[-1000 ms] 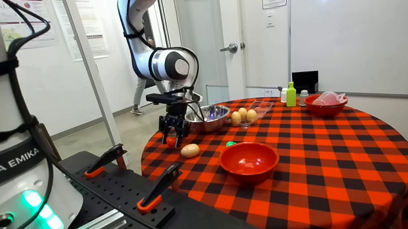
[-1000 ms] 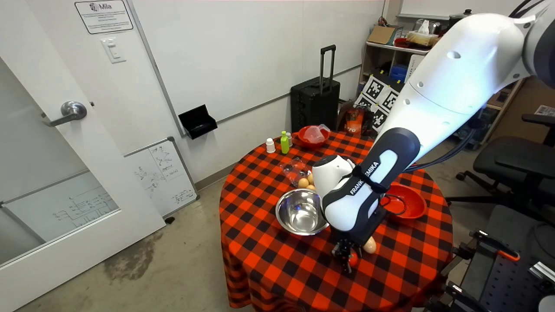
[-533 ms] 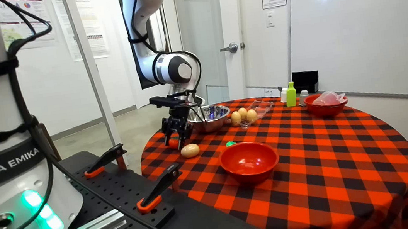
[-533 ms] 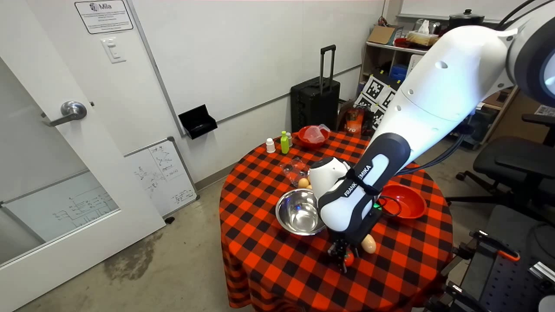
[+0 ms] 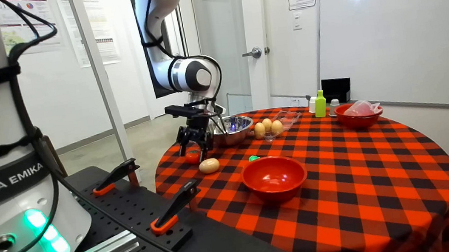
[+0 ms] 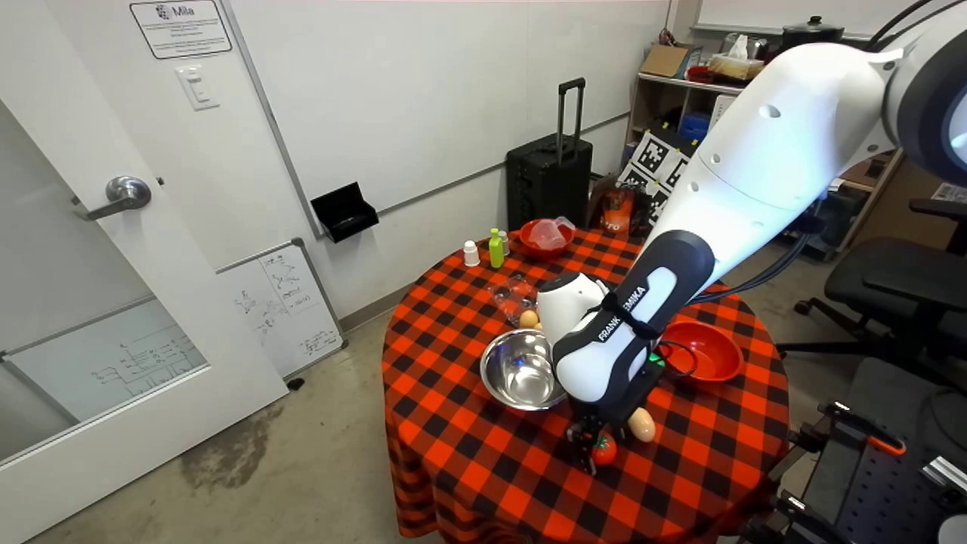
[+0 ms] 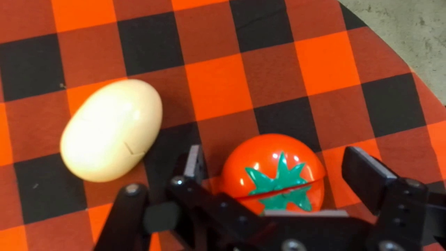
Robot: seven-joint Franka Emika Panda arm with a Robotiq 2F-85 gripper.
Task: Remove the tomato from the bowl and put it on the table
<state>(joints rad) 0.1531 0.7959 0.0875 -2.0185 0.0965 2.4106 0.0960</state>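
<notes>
Location: the tomato sits on the checkered table, outside the silver bowl, which stands apart from it, to the left and farther off in an exterior view. Condition of my gripper: fingers wide, one on either side of the tomato in the wrist view, table showing in both gaps, nothing held.

Assessment: the task looks all but complete, and I judge the step in hand to be a clean departure. Good practice here is to leave the spread as it is, rise straight up, and travel sideways only once the fingers are well above the tomato. Closing again first would gain nothing, in my opinion. Slow is better than brisk; a brush from either side could undo the placing. (Glossy skin, round flanks: I expect it to roll at a light knock.)

Chief hazard: the egg, just beside the finger on the left of the wrist view. Any low swing that way may strike it, so I advise none.

Not determined: whether the part of me that hides the tomato's near edge is touching it.
</notes>
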